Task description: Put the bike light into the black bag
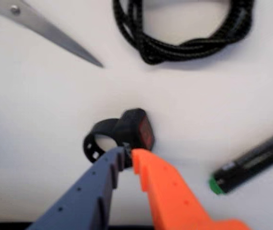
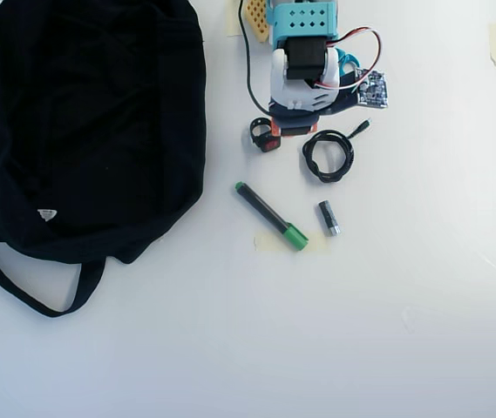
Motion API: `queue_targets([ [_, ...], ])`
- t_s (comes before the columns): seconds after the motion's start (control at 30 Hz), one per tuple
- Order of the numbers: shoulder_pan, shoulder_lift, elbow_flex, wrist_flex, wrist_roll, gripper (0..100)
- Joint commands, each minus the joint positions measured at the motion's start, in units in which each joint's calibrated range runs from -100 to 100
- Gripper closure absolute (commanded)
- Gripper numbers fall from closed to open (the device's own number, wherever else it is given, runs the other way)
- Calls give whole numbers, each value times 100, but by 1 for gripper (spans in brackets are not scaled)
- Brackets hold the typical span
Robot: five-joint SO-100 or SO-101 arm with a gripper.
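Observation:
The bike light (image 1: 135,128) is a small black block with a red lens and a ring strap, lying on the white table. My gripper (image 1: 128,156) comes in from the bottom of the wrist view. Its blue and orange fingertips are pinched together on the light's near edge. In the overhead view the bike light (image 2: 263,137) sits just left of the gripper (image 2: 275,138), under the arm. The black bag (image 2: 82,122) lies floppy at the far left with a small white tag (image 2: 46,213). Only its edge is in the wrist view.
A coiled black cable (image 1: 184,33) (image 2: 328,157) lies close beyond the light. Scissor blades (image 1: 54,31) point in from the upper left of the wrist view. A green-capped black marker (image 2: 271,215) (image 1: 251,163) and a small grey-black cylinder (image 2: 329,218) lie nearby. The bag's strap (image 2: 21,287) loops out.

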Motion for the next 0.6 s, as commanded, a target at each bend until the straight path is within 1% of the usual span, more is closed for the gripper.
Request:
queue_targets([
  [0.0,26,-46,-33,-57,45,98],
  [0.23,26,-46,-33,-57,71,98],
  [0.33,26,-46,-33,-65,276,98],
  [0.57,108,-46,147,-289,297,97],
])
